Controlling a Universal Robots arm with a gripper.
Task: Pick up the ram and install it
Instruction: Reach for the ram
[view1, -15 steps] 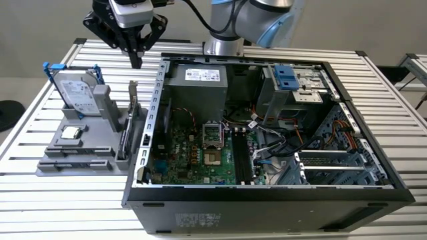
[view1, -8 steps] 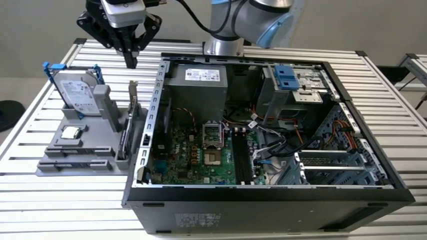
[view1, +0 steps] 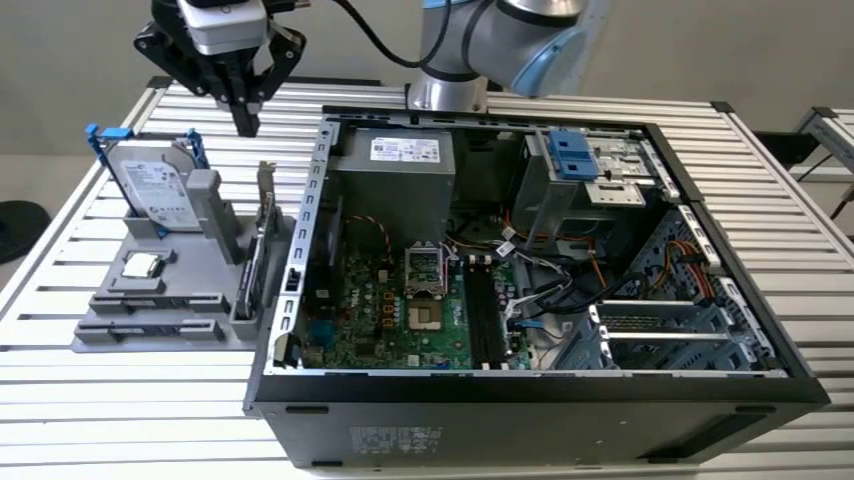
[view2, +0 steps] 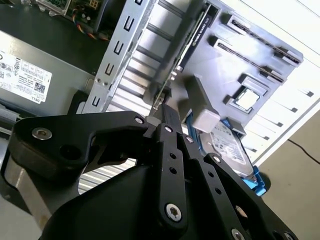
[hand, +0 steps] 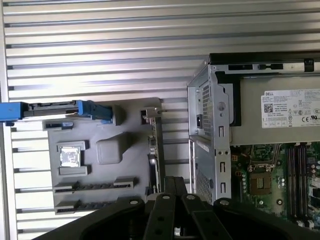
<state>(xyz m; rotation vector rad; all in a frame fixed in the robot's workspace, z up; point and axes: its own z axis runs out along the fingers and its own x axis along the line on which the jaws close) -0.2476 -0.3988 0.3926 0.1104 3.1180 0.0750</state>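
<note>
Two dark ram sticks rest on edge in the grey fixture's front holders, one (view1: 151, 298) behind the other (view1: 144, 326); the second wrist view (view2: 256, 36) and the first wrist view (hand: 95, 185) show them too. My gripper (view1: 247, 124) hangs high over the fixture's back end, between the hard drive (view1: 150, 185) and the open computer case (view1: 534, 250). Its fingers are shut with nothing between them, as seen in both wrist views (view2: 167, 114) (hand: 172, 183). The black memory slots (view1: 487, 312) on the motherboard sit inside the case, to the exterior view's right of the processor socket.
The grey fixture (view1: 100, 335) also carries a processor chip (view1: 142, 265) and an upright card with a metal bracket (view1: 264, 235) right next to the case wall. The arm's base (view1: 447, 95) stands behind the case. Everything rests on a slatted metal table (view1: 120, 400).
</note>
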